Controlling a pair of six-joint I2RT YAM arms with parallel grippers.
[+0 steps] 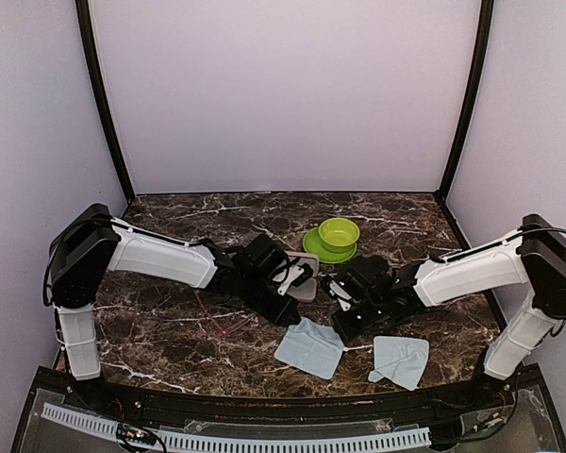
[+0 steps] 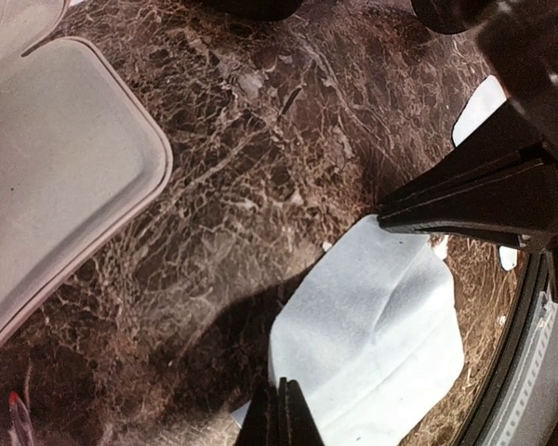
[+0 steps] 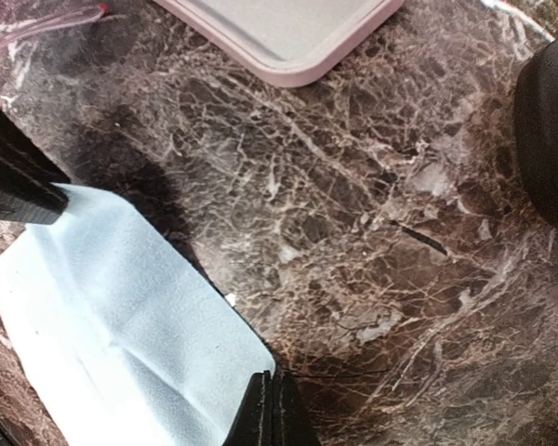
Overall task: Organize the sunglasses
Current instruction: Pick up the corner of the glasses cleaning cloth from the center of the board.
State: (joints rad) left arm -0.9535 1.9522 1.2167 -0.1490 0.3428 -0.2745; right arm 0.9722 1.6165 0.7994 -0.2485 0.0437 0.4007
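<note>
The thin-framed, translucent red-pink sunglasses (image 3: pixel 74 14) lie flat and unheld on the dark brown veined marble table (image 1: pixel 170 330), on the left arm's side, just beside the open pink rectangular case (image 2: pixel 65 177) and not in it. The black wire-framed pair cannot be made out in any view. It may lie under an arm, and an unseen descent could crush or bend it. The left gripper (image 2: pixel 281 386) has its fingers closed at the edge of the nearer light blue cloth (image 1: pixel 309 347), most likely on a thin fold of it. The right gripper (image 3: pixel 272 376) also has its fingers together, its tip at that cloth's edge. Whether a fold is pinched there too cannot be told. If it is, any lift will drag the cloth across the table and could sweep the red-pink sunglasses out of position. Both tools are close together over the one cloth, so a careless swing by either arm risks contact between them. The frame is slim and sits flush on hard stone, so in my judgement a closing grip is likely to skid off it, scratch a lens or flick it away unless the fingers are parted first and brought down squarely over a temple or the bridge. The black oval case (image 3: pixel 551 130) sits near the right arm and could be knocked. The second light blue cloth (image 1: pixel 401 360) and the green bowl (image 1: pixel 340 231) stand well apart and pose little hazard.
</note>
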